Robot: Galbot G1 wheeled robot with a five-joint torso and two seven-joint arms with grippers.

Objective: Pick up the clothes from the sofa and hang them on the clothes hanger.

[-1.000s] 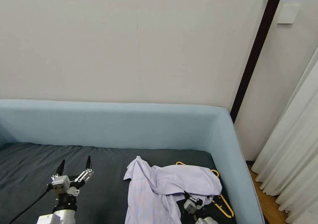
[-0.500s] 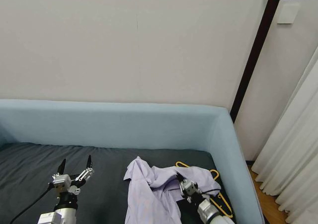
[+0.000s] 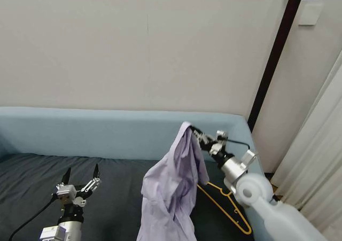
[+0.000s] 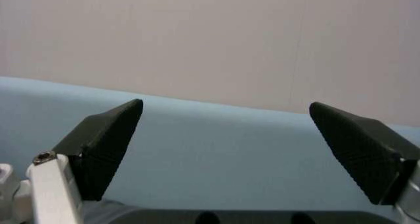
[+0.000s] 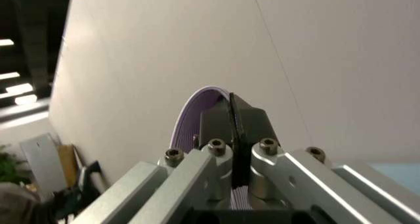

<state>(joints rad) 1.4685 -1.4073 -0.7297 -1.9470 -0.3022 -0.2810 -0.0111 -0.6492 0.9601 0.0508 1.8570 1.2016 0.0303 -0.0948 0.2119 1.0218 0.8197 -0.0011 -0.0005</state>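
Observation:
A lilac shirt (image 3: 173,190) hangs in the air over the right part of the dark sofa seat (image 3: 112,185), its lower end trailing down to the cushion. My right gripper (image 3: 193,132) is shut on the shirt's top fold, level with the sofa's backrest; in the right wrist view the lilac cloth (image 5: 196,111) curls out past the closed fingers (image 5: 233,130). A yellow clothes hanger (image 3: 227,203) lies on the seat below and to the right of the shirt. Low over the left of the seat, my left gripper (image 3: 80,179) stands open with nothing between its fingers (image 4: 108,143).
The light blue backrest (image 3: 107,134) runs behind the seat and a light blue armrest (image 3: 251,182) closes the right side. A dark door frame (image 3: 272,64) and white curtains (image 3: 320,171) stand to the right. The seat between my left gripper and the shirt is bare.
My right gripper has risen from the seat to backrest height, lifting the shirt off the cushion and uncovering the yellow hanger. The left arm has stayed put.

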